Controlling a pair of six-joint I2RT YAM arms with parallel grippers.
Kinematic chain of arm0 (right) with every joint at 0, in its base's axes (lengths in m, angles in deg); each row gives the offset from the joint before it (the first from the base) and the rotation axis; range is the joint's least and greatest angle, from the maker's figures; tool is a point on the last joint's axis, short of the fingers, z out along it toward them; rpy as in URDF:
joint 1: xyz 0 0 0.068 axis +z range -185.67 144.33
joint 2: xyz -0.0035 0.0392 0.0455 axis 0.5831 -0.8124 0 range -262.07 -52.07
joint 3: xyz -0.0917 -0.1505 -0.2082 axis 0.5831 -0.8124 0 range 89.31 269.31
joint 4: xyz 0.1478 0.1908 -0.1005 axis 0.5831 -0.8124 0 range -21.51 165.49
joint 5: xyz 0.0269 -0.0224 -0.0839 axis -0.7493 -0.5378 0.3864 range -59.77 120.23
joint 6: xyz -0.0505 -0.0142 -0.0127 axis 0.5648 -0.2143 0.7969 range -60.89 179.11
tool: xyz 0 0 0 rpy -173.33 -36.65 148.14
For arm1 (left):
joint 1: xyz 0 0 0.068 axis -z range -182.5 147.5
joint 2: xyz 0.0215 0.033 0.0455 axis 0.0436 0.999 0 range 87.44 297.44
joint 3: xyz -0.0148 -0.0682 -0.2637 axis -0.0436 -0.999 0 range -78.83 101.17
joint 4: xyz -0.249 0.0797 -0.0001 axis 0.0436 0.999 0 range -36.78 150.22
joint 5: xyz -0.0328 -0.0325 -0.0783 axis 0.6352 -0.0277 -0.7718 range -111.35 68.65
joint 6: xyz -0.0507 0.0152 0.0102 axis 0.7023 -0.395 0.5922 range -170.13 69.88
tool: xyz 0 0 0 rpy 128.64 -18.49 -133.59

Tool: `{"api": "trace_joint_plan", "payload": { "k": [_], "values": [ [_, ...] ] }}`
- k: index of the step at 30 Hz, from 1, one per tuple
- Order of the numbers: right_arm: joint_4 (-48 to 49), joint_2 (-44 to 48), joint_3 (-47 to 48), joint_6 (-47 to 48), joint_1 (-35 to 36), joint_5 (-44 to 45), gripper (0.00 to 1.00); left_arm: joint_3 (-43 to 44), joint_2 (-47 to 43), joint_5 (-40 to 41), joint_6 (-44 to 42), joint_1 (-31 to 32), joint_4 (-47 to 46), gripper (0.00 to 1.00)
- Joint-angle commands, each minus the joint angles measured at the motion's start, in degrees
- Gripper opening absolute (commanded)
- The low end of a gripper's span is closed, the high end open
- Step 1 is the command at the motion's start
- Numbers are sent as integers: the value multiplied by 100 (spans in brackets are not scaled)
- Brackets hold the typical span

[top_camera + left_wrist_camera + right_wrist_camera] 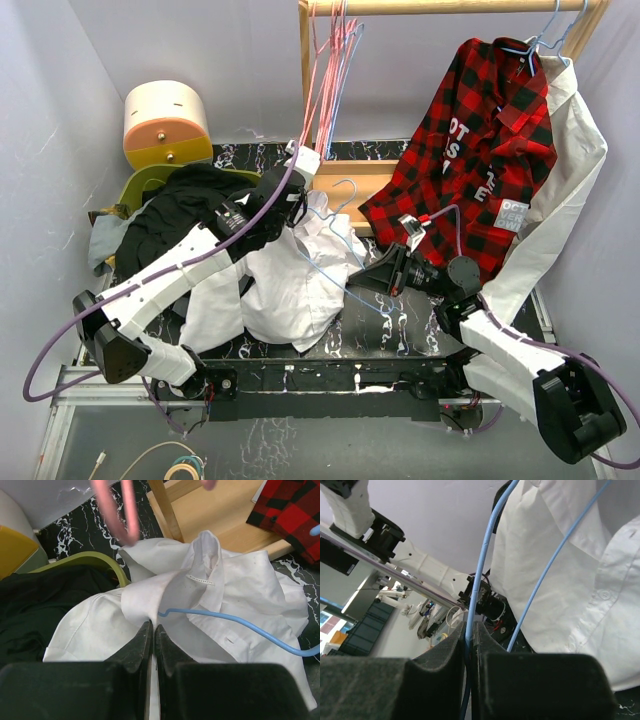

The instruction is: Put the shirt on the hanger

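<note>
The white shirt [290, 285] hangs from my left gripper over the black marbled table, collar [206, 555] up. My left gripper [298, 222] is shut on a fold of the shirt near the collar [152, 628]. The light blue wire hanger [340, 262] runs slantwise across the shirt, its hook [346, 190] by the collar. In the left wrist view the hanger wire [240, 623] runs into the shirt's neck opening. My right gripper [364, 278] is shut on the hanger's wire [479, 580] at the shirt's right edge, and the shirt [570, 580] hangs just beyond it.
A red-and-black plaid shirt [480, 150] and another white garment [565, 190] hang on the wooden rack [450, 8] at the right. Pink hangers [325, 80] dangle from the rail. A black garment [180, 210] lies in a green basket at the left, under a cream-and-orange drum [165, 125].
</note>
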Motion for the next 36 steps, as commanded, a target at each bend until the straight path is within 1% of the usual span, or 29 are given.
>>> {"api": "trace_joint_plan", "payload": {
  "k": [1, 4, 9, 11, 13, 19, 25, 27, 30, 36],
  "values": [
    [551, 437, 699, 82, 23, -464, 8, -130, -455, 258, -420, -20, -100, 0],
    [-197, 866, 794, 377, 23, -432, 8, -239, -534, 469, -658, -20, -247, 0],
    [-886, 1414, 803, 514, 27, -417, 8, -367, -625, 604, -909, -20, -324, 0],
    [-1268, 1516, 914, 726, 23, -395, 8, -291, -631, 462, -826, -18, -170, 0],
    [-1276, 1413, 966, 796, 26, -419, 8, -135, -597, 255, -683, -20, 26, 0],
    [-809, 364, 1238, 1064, 110, -484, 8, 439, -406, -404, -412, -20, 616, 0],
    [274, -1178, 1574, 1031, 457, -596, 8, 728, -313, -917, -389, 20, 912, 0],
    [568, -1522, 1657, 1038, 467, -484, 8, 725, -343, -1206, -409, 23, 1017, 0],
    [673, -2043, 1979, 1260, 458, -398, 8, 590, -445, -1530, -462, 22, 1132, 0],
    [1897, -3188, 2437, 683, 473, -490, 8, 239, -575, -1557, -470, -14, 1179, 0]
  ]
}}
